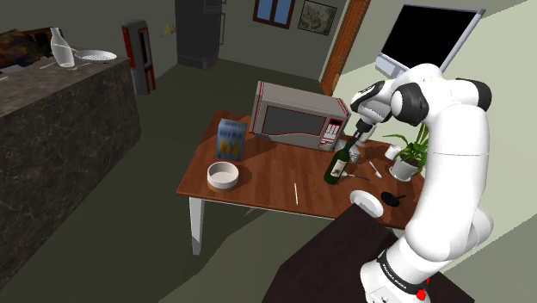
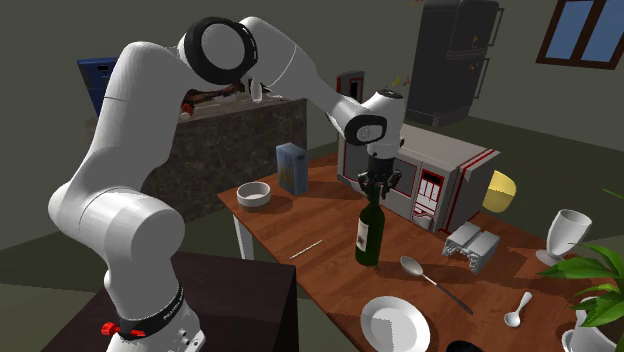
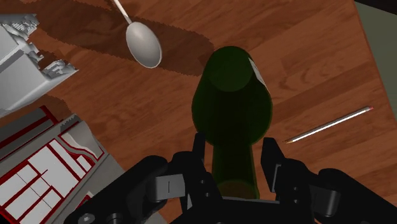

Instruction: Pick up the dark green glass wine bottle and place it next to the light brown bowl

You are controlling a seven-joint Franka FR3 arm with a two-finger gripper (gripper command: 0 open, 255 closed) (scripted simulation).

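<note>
The dark green wine bottle (image 1: 336, 163) (image 2: 369, 235) (image 3: 232, 102) stands upright on the wooden table (image 1: 258, 194), in front of the microwave. My gripper (image 1: 355, 140) (image 2: 375, 190) (image 3: 233, 153) comes down over the bottle's top, and its two fingers stand open on either side of the neck. The pale round bowl (image 1: 224, 176) (image 2: 253, 194) sits near the table's other end, close to a blue carton. A stretch of bare wood lies between bottle and bowl.
A white and red microwave (image 1: 297, 116) (image 2: 430, 175) stands just behind the bottle. A blue carton (image 1: 231, 139) stands behind the bowl. A spoon (image 3: 143, 44), a pencil (image 3: 331, 124), a white plate (image 2: 395, 325), a grey block (image 2: 470, 243) and a potted plant (image 1: 413, 146) lie around.
</note>
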